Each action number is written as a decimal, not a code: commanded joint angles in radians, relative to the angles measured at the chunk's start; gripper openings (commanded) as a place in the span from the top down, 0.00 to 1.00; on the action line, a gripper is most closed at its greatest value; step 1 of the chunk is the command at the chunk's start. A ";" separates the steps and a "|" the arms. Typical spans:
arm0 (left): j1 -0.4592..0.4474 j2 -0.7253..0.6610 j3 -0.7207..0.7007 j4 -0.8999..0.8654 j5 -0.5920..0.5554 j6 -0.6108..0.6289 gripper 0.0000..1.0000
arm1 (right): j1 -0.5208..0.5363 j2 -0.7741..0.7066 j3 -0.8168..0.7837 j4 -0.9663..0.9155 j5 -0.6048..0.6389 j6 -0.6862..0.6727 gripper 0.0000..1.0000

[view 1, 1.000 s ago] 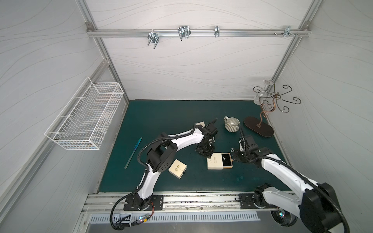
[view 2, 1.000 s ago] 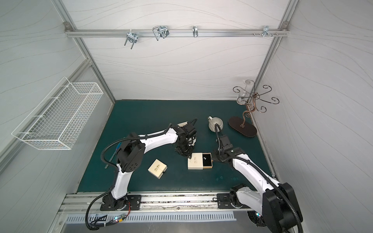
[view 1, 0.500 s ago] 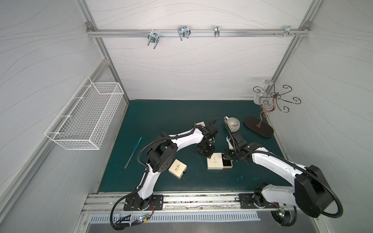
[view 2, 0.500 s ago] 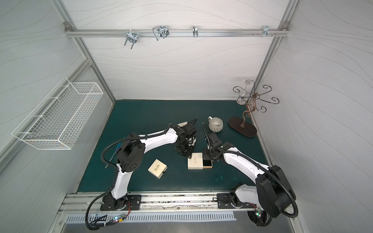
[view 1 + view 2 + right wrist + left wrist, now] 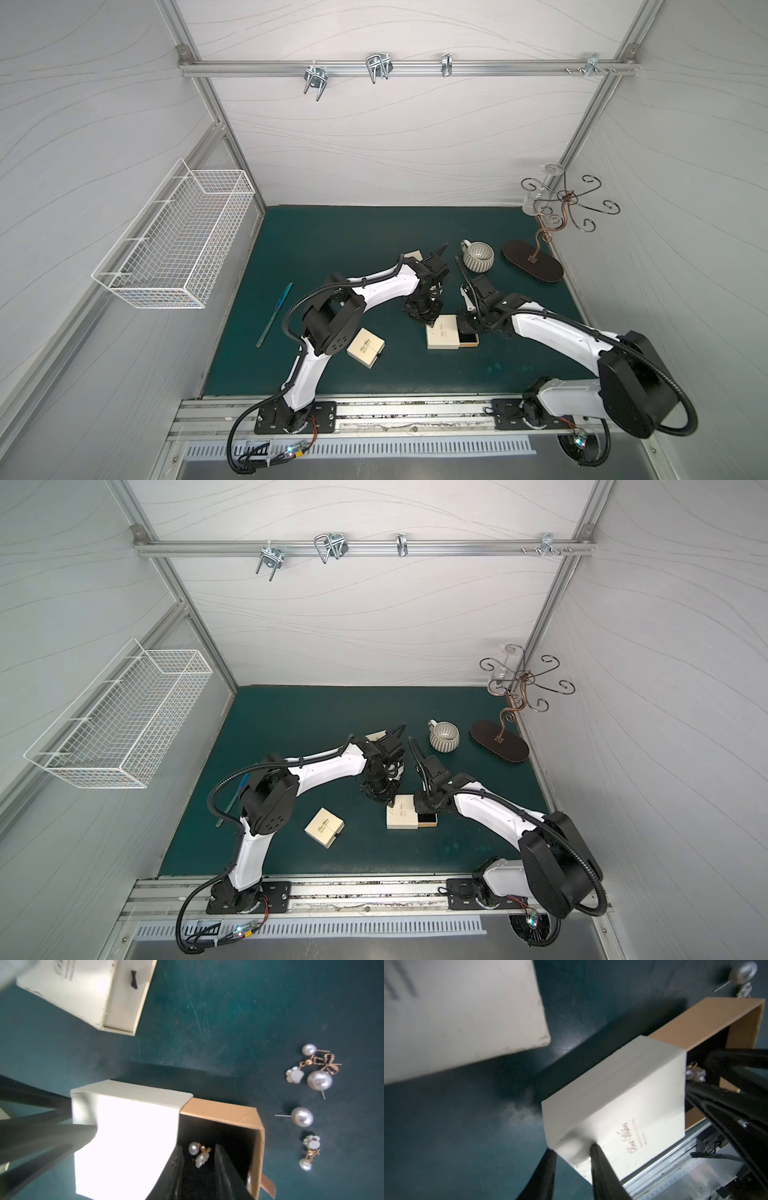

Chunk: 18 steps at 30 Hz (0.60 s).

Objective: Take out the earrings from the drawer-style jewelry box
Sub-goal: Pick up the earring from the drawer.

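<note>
1 earring [image 5: 198, 1154] lies in the open drawer [image 5: 218, 1109] of the jewelry box [image 5: 128, 1138], straddled by the spread right hand [image 5: 198, 1148]. Several more earrings [image 5: 311, 1076] lie on the green desk [image 5: 228, 1022] just beside the drawer. The left hand [image 5: 572, 1148] pinches the box's cream corner.

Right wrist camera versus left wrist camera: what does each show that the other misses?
Right wrist only: the full spread of loose pearl earrings on the green mat, and the black pull tab of another cream box. Left wrist only: gold script on the cream cardboard sleeve and the metal base rail. Both: that sleeve, the left tool clamped on its corner, the tan cardboard drawer pulled out, and the right tool open around the pearl-and-gold earring inside.
</note>
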 commanded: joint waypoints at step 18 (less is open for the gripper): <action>0.001 0.076 -0.033 0.042 -0.137 0.008 0.69 | 0.052 0.108 0.057 -0.011 0.043 -0.028 0.73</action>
